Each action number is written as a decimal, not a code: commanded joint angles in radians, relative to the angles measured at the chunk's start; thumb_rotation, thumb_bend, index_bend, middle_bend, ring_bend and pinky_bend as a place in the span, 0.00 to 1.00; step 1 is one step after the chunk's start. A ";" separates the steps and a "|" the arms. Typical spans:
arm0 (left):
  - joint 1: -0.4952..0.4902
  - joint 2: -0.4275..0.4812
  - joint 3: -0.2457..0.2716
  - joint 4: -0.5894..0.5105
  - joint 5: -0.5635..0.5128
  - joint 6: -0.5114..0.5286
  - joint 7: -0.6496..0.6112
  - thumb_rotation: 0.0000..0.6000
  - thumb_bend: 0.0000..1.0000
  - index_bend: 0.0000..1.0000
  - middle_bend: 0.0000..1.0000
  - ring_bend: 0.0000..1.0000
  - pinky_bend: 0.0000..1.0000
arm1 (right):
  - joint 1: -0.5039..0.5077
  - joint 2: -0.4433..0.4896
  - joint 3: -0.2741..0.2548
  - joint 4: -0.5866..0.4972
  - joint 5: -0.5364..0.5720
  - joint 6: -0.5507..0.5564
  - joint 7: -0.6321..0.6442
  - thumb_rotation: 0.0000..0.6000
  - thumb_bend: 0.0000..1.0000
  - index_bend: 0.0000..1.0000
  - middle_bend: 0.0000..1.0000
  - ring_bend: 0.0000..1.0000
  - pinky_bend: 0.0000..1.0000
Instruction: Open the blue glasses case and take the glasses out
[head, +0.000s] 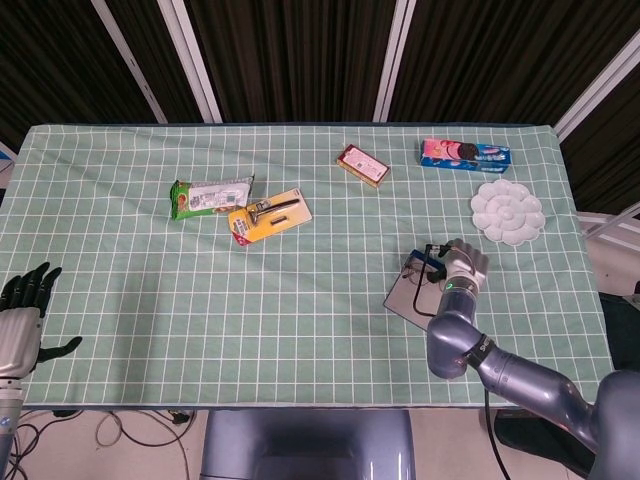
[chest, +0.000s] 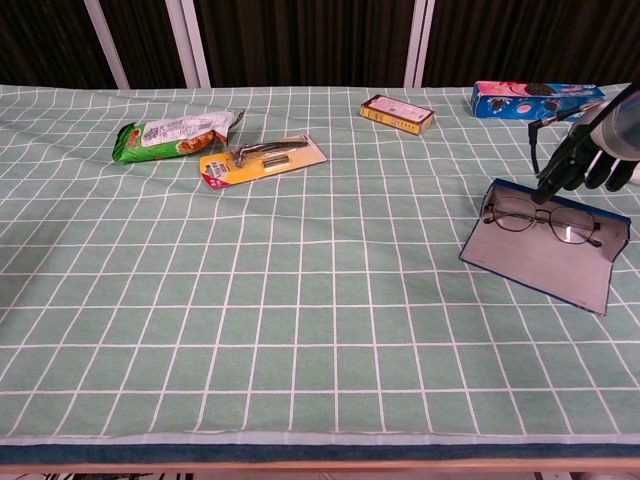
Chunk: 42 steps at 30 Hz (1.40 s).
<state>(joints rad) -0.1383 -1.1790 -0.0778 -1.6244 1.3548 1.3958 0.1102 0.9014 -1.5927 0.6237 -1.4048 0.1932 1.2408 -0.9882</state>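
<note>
- The right hand's fingers (chest: 560, 170) point down together, tips just above the far rim of the open case, with nothing visibly pinched between them; whether a tip touches the frame cannot be told.
- The right hand (chest: 590, 160) hangs over the back edge of the case (chest: 540, 262), near the table's right side; the head view shows it from above, arm reaching in from the near right corner.
- First half of the job looks done: the case lies opened flat, its grey lining up and a blue border showing at the edges.
- The glasses (chest: 545, 220) are not yet out; they rest on the lining near the far edge, lenses facing up, thin dark frame, temples apparently folded.
- Remaining, by this view: close on the frame and lift it clear of the case.
- The left hand (head: 22, 320) sits off the table's near left corner, fingers spread, holding nothing.
- On the green checked cloth (chest: 300, 300), well apart from the case: a snack bag (chest: 175, 133) and a carded razor (chest: 262, 157).
</note>
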 joint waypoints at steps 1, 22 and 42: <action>0.000 0.000 0.000 0.000 -0.001 -0.001 0.001 1.00 0.01 0.00 0.00 0.00 0.00 | 0.002 -0.001 0.000 0.006 0.006 -0.003 -0.002 1.00 0.39 0.36 0.91 0.97 1.00; -0.001 0.000 -0.002 -0.003 -0.010 -0.003 0.008 1.00 0.01 0.00 0.00 0.00 0.00 | 0.005 -0.006 0.003 0.060 0.056 -0.035 -0.016 1.00 0.41 0.40 0.91 0.97 1.00; -0.001 0.000 -0.003 -0.003 -0.012 -0.003 0.008 1.00 0.01 0.00 0.00 0.00 0.00 | 0.008 -0.019 0.003 0.087 0.061 -0.045 -0.015 1.00 0.47 0.45 0.91 0.97 1.00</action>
<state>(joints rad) -0.1393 -1.1793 -0.0806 -1.6274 1.3428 1.3924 0.1186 0.9089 -1.6117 0.6268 -1.3181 0.2541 1.1961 -1.0026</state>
